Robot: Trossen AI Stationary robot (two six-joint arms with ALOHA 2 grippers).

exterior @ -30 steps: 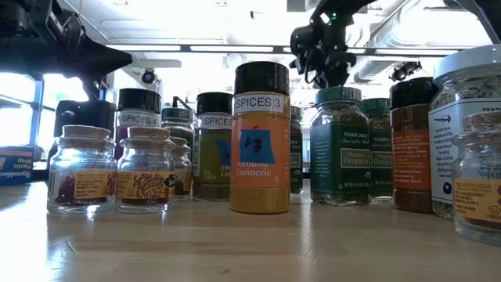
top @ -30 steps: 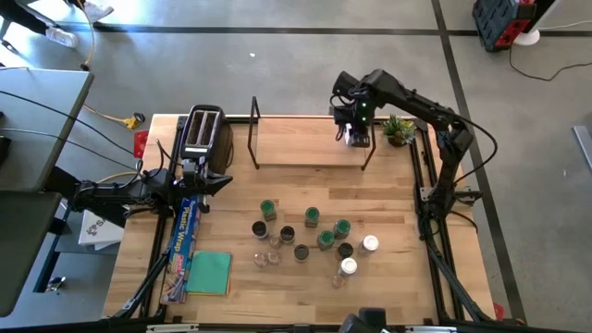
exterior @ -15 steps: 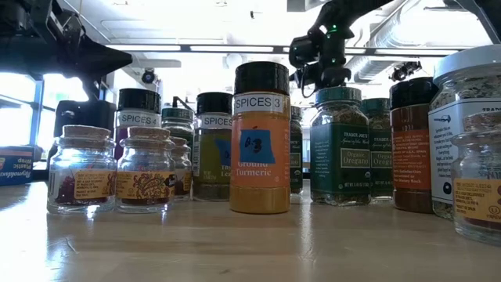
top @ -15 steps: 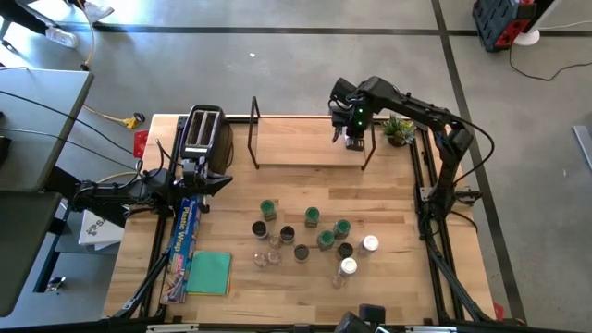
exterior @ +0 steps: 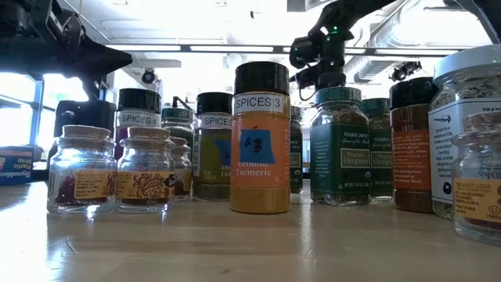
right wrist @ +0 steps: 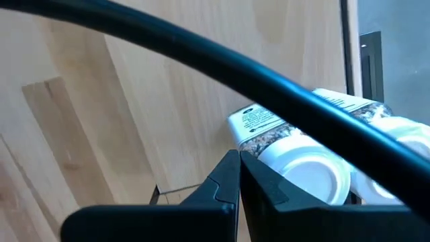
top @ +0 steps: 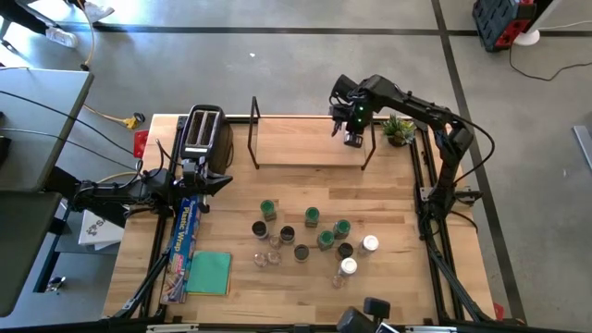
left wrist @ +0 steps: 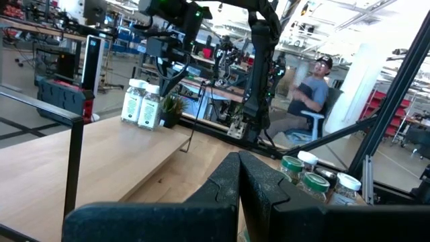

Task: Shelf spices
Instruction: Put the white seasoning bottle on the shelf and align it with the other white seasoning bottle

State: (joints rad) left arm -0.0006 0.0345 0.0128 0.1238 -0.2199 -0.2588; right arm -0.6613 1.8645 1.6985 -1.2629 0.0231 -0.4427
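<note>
glass and plastic spices [top: 314,239] are standing mid-table, rigid, light, likely slippery; grasping around the body is advised. right gripper [top: 352,129] is hovering closed, empty, over the shelf [top: 296,143]; left gripper [top: 225,181] is resting closed.

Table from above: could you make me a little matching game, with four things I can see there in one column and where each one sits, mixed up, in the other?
Things:
1. toaster
2. potted plant
3. green cloth
4. right gripper

Places:
A. near left part of the table, beside a long blue box
B. over the right end of the shelf, fingers shut and empty, above white-lidded jars
C. far right corner of the table
D. far side, just left of the shelf

Pairs: 1-D, 2-C, 3-A, 4-B
</note>
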